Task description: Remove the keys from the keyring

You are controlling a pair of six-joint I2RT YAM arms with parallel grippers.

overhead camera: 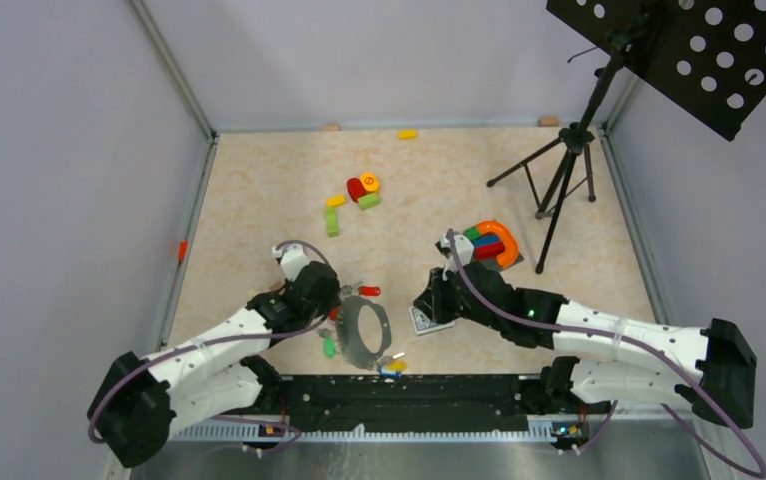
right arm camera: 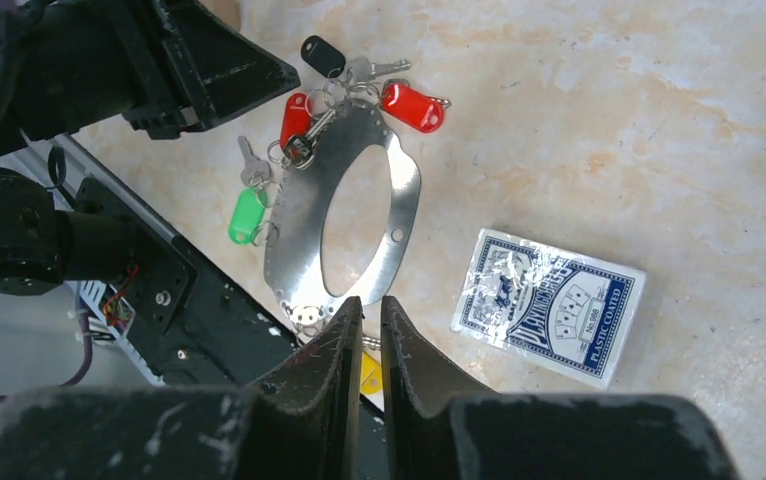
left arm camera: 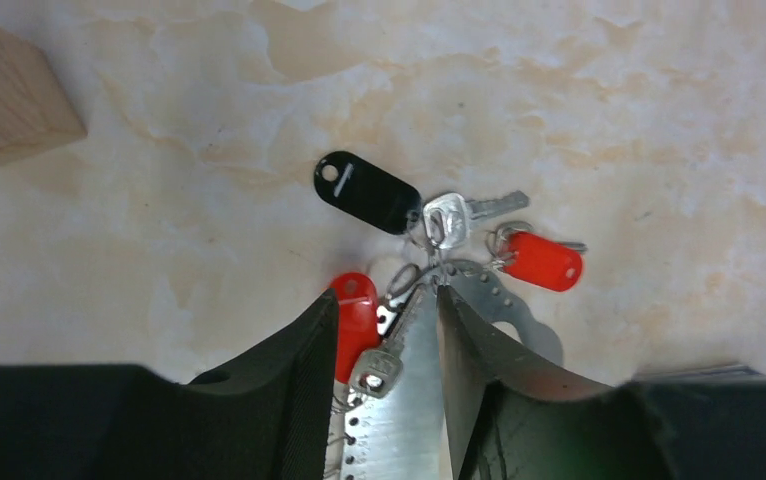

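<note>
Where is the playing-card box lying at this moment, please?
In the right wrist view, the playing-card box lies flat on the table, just right of the keyring and apart from it.

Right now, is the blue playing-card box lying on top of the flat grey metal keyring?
No, the card box lies beside the keyring, a gap between them.
</note>
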